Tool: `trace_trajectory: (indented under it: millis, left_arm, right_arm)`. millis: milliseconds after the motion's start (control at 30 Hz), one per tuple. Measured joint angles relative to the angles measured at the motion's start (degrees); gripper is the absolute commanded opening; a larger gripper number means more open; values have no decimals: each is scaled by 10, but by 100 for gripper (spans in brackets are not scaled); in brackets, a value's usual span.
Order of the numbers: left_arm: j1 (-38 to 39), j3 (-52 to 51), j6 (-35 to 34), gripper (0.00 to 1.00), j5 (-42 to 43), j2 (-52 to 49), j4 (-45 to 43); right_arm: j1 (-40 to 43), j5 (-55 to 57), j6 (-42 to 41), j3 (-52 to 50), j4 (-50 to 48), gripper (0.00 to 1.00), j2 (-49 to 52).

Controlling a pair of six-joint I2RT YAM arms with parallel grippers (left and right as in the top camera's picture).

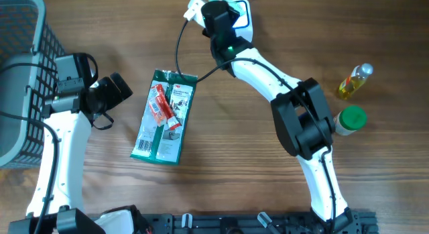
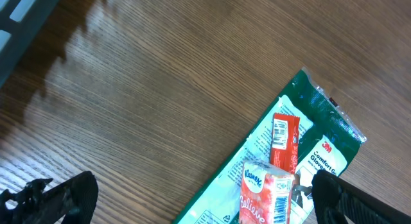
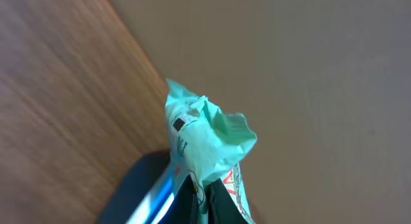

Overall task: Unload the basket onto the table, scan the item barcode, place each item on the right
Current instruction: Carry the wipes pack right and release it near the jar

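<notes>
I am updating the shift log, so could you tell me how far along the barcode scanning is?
Nothing looks finished. In hand: the right gripper is shut on a crumpled mint-green packet; no scan is visible. Remaining: the flat green glove pack and the red tissue packet on it lie untouched beside the open left gripper.

Mock shop checkout on a lab bench: wood table (image 1: 234, 173), robot arms (image 1: 268, 76), plastic basket (image 1: 20, 80), retail goods: glove pack (image 1: 175, 130), tissue packet (image 1: 161, 105), yellow bottle (image 1: 354, 81), green-lidded jar (image 1: 350, 120).
</notes>
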State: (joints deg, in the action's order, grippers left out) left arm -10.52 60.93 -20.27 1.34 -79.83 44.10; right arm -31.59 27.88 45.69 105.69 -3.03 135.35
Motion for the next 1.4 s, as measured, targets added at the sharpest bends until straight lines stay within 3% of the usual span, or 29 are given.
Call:
trace_trajectory:
  millis: [300,500,700,767,900,1033,1100,1167,1300,1400]
  left_arm:
    - [0,0,0,100,0,0,0]
    - [0,0,0,100,0,0,0]
    - [0,0,0,100,0,0,1]
    - [0,0,0,100,0,0,0]
    - [0,0,0,100,0,0,0]
    - [0,0,0,100,0,0,0]
    - [0,0,0,100,0,0,0]
    - [0,0,0,100,0,0,0]
    - [0,0,0,100,0,0,0]
    - [0,0,0,100,0,0,0]
  right_arm:
    - [-8,3,-95,0,61,4,0]
    - [-2,-2,-116,1,119,4,-21]
    - [59,-35,-262,3,422,4,-167]
    - [87,-81,-313,5,572,4,-221]
    - [132,-178,-392,-7,756,4,-243]
    - [173,-215,-431,-104,758,7,-238]
    - [187,-215,-441,-148,744,42,-236]
    - [195,-214,-448,-186,726,50,-236]
    - [198,-210,-452,-215,657,56,-234]
    - [198,-261,-454,-215,605,48,-234]
